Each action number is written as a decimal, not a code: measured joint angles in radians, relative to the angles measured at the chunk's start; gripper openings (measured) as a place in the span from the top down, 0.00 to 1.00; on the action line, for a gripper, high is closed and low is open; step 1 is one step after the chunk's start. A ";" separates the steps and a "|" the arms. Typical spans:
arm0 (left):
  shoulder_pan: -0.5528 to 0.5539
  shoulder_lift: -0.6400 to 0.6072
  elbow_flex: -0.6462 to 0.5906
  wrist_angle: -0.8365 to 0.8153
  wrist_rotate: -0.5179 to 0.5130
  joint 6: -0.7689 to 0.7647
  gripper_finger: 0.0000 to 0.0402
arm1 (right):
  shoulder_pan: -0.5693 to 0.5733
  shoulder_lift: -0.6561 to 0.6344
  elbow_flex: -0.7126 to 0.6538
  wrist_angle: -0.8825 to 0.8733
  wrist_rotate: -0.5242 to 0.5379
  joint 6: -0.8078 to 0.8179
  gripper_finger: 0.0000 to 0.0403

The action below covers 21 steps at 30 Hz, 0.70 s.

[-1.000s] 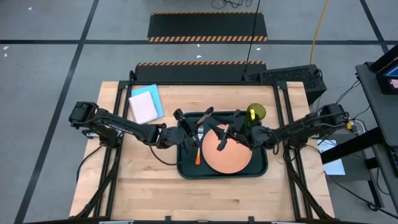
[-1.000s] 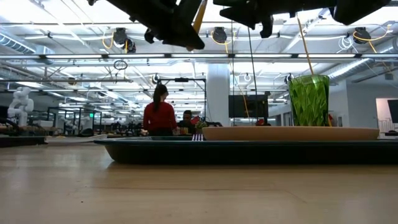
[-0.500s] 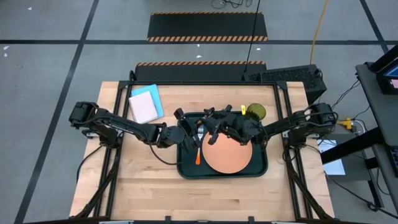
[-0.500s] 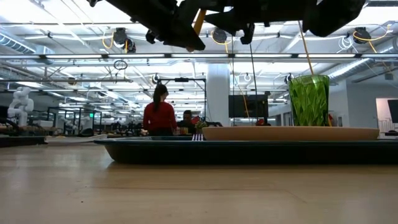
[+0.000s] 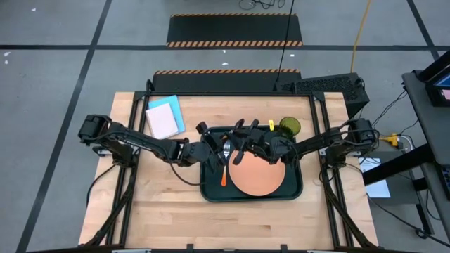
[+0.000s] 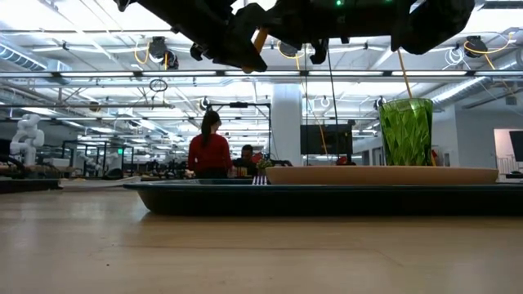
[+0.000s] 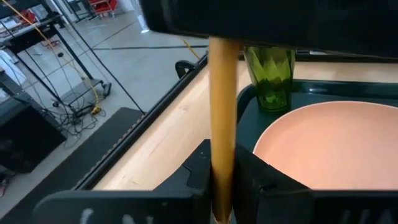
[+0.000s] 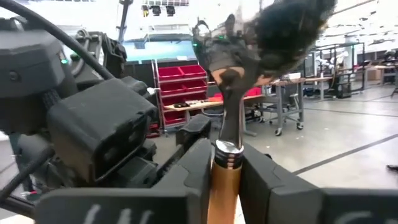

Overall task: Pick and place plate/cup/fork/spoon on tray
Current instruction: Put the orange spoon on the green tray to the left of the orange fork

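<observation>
A pale wooden table carries a large dark green-black rectangular tray with a raised rim at its centre. A round, flat salmon-orange plate lies in the right half of the tray, towards the front. A slim fork with silver tines and an orange handle lies flat in the tray's left half, just beside the plate. Above the fork, near the tray's back edge, the two dark arms meet from either side. The left pincer and the right pincer both pinch the orange handle of a slim silver-bowled spoon, held in the air between them. A small translucent green tumbler cup stands upright in the tray's back right corner. A blue and white notebook lies on the table's back left. Far behind, a person in a red top stands in a bright workshop
</observation>
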 joint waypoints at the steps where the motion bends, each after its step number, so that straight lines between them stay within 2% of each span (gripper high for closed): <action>1: 0.000 0.000 0.000 0.003 0.000 0.000 0.88 | 0.000 -0.002 0.000 -0.002 0.002 -0.007 0.90; 8: -0.013 0.000 0.000 0.003 0.004 -0.025 0.79 | -0.002 -0.004 0.000 -0.024 -0.049 -0.023 0.91; 13: -0.045 -0.054 0.000 -0.039 0.021 -0.059 0.73 | -0.002 -0.045 -0.017 -0.086 -0.104 -0.036 0.90; 18: -0.072 -0.135 0.001 -0.148 0.044 -0.144 0.63 | -0.003 -0.125 -0.037 -0.183 -0.206 -0.043 0.92; 21: -0.087 -0.166 0.002 -0.175 0.111 -0.182 0.60 | -0.004 -0.163 -0.050 -0.214 -0.293 -0.057 0.91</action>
